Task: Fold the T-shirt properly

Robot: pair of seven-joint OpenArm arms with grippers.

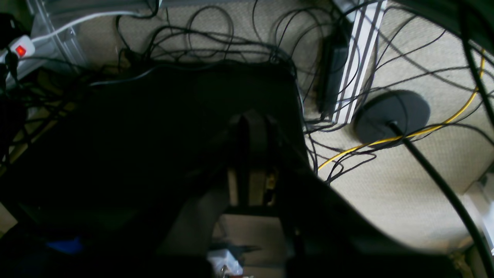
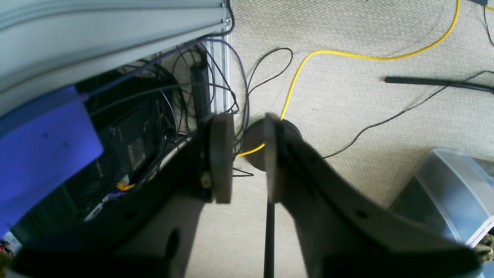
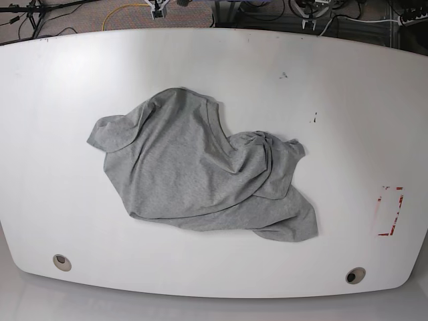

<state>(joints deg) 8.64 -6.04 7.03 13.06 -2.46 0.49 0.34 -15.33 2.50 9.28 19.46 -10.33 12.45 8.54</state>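
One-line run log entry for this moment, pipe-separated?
T-shirt: crumpled heap on table, unfolded | left gripper: shut, empty, off table | right gripper: slightly open, empty, over floor | fold: not begun

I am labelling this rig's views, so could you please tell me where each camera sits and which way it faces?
Left wrist: on the left arm, aimed down at carpet and tangled cables; the left gripper shows dark, jaws together.
Right wrist: on the right arm, aimed down at carpet; the right gripper shows, jaws slightly apart, empty.
Base: overhead, looking down at the white table and the crumpled T-shirt; no arm shows.
Shared: both wrist views catch the yellow cable and the round black stand base.
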